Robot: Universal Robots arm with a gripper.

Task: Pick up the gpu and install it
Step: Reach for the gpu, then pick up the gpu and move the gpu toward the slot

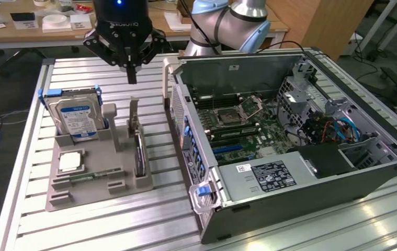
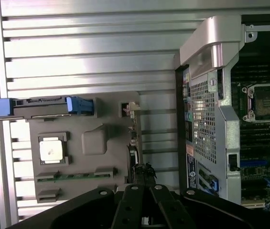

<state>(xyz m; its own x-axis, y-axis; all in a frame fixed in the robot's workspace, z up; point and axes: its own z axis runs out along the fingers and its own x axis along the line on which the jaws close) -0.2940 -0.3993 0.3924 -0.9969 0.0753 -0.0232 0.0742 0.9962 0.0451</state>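
On a ribbed aluminium tabletop [image 1: 114, 225] in front of cluttered wooden desks [image 1: 16, 31], the black gripper's [image 1: 131, 78] fingers [image 2: 131, 205] hang clenched and empty. The gpu [image 1: 139, 154], a thin dark slab on edge, stands below them in a grey moulded tray [image 1: 87, 196], which also holds a blue-framed hard drive [image 1: 78, 119], a silver processor chip [image 1: 69, 161] and a green memory stick [image 1: 93, 177]. An open computer case [image 1: 365, 172] lies alongside.

Black claw [image 1: 132, 78], white lettering, blue light; silver-and-pale-blue arm [image 1: 226, 23]

gpu [image 2: 134, 152]: edge-on in grey tray [image 2: 111, 119] slot
claw [image 2: 142, 191]: fingers together, over one gpu end
computer case [image 2: 206, 119]: open, beside tray
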